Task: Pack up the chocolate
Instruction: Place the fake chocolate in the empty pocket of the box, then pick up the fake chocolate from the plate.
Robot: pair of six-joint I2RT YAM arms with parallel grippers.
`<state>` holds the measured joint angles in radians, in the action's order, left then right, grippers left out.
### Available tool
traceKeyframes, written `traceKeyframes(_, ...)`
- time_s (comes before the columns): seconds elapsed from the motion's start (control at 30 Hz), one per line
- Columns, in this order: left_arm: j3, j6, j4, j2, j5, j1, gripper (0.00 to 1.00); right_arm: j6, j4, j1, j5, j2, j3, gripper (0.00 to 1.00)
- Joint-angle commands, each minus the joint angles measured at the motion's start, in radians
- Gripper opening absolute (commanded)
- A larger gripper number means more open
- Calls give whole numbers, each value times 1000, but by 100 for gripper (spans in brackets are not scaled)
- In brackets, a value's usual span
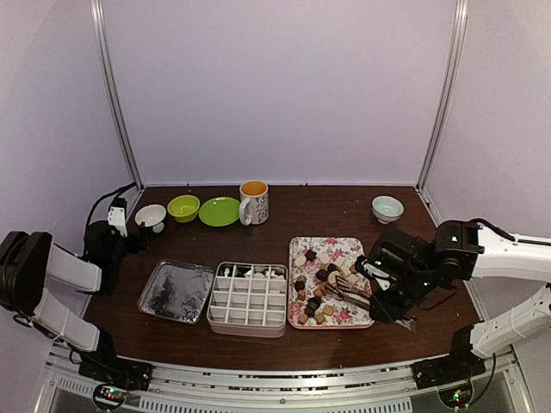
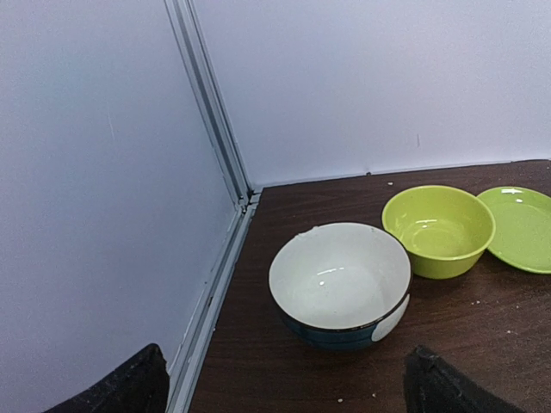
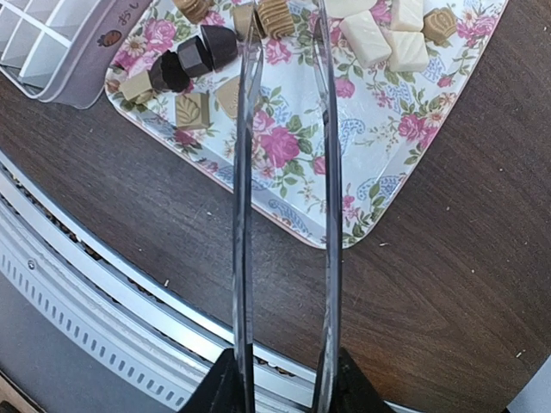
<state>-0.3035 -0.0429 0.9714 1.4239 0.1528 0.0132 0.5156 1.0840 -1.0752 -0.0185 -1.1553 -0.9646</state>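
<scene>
The right hand [image 3: 280, 391] clasps thin tongs [image 3: 244, 198] over the floral tray [image 3: 293, 146], where the chocolates [image 3: 196, 53] lie scattered; best to centre the tips on one piece and squeeze gently, while the left hand [image 2: 284, 391] hangs released, well left of the tray.

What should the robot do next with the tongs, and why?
Probably squeeze the right tool a little tighter, so the tongs pinch the tan ridged chocolate. That piece seems to lie between the tongs' two arms near their tips, on the floral tray, and the divided box beside it has mostly empty cells.
</scene>
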Motion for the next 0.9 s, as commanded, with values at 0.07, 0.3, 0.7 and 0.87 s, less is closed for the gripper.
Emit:
traceKeyframes(0.07,-22,6,53,1,2,7,98,-28,-10,8,58,-65,-37,33)
traceKeyframes(0.3,-22,6,53,2,2,7,98,-34,-31,11,53,-84,-42,34)
traceKeyframes(0.7,-22,6,53,2,2,7,98,-46,-19,14,44,-70,-70,35)
traceKeyframes(0.87,-22,6,53,2,2,7,98,-53,-14,18,63,-91,-79,35)
